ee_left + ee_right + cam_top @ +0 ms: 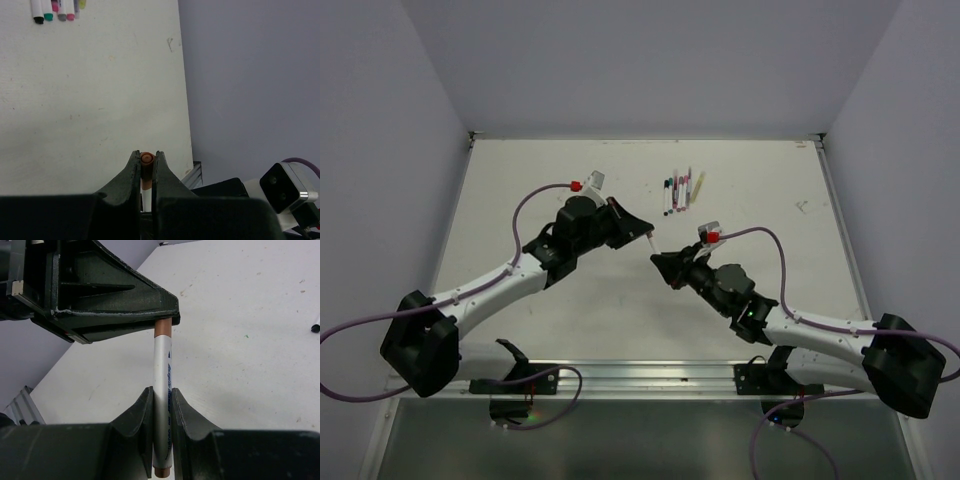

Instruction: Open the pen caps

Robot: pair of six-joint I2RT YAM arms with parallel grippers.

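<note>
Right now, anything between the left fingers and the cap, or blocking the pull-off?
Nothing visible. Left fingers are shut on the brown cap, right fingers on the white barrel; spare pens lie far back on the table.

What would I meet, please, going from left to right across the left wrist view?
Black pen end → teal pen end → grey pen end → pink pen end → yellow pen end → held pen → white camera block.
</note>
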